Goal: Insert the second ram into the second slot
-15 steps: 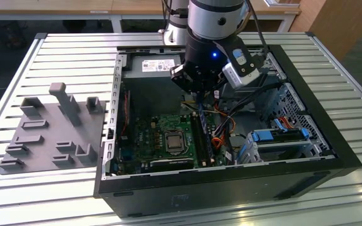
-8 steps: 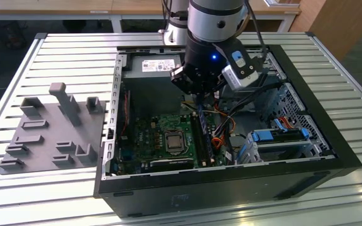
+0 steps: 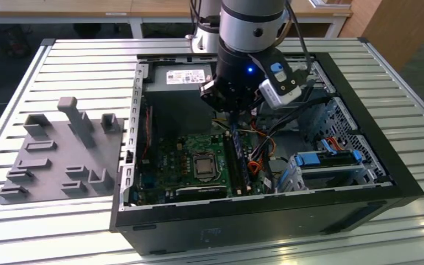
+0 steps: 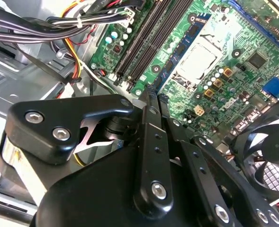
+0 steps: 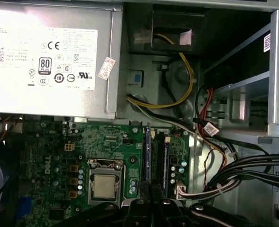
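The second ram [image 5: 148, 151] is a thin blue stick held on edge above the memory slots. In the exterior view the second ram [image 3: 236, 157] is above the green board. Beside it, a similar blue stick [image 5: 166, 163] sits in one of the slots. My gripper [image 5: 148, 191] hangs over one end of the second ram with its fingers close together and the stick held between them. In the second wrist view the gripper [image 4: 157, 94] is just above the end of the dark slots [image 4: 153, 42].
The open computer case [image 3: 271, 207] lies on a slatted table. A power supply [image 5: 49, 56] sits beyond the board, and cable bundles [image 5: 243, 170] and a drive cage with light-blue brackets [image 3: 330, 157] lie beside the slots. There is also a fan [image 4: 272, 156], and a grey fixture plate [image 3: 57, 154] outside the case.
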### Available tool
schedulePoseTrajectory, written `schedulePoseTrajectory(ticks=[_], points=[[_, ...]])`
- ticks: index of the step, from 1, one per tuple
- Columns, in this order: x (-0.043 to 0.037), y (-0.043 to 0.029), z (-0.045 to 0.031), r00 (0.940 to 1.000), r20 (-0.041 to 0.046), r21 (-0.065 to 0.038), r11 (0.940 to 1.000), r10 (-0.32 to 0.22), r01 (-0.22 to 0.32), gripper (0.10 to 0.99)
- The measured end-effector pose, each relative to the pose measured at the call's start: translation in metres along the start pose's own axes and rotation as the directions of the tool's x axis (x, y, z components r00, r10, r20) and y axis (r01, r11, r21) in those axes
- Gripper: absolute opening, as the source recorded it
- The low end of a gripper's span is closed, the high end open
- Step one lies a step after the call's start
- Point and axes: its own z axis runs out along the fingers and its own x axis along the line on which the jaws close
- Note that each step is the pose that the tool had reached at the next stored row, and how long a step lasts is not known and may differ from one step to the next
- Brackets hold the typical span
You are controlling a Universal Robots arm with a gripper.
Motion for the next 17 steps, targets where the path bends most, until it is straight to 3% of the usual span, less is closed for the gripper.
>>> schedulePoseTrajectory(ticks=[13,17], points=[[0.0004,-0.0070,0.0152,0.9999,-0.0001,0.001,0.9999,0.015,-0.015,0.133],[-0.0003,-0.0076,0.0210,0.9998,-0.0051,0.001,0.9998,0.020,-0.020,0.133]])
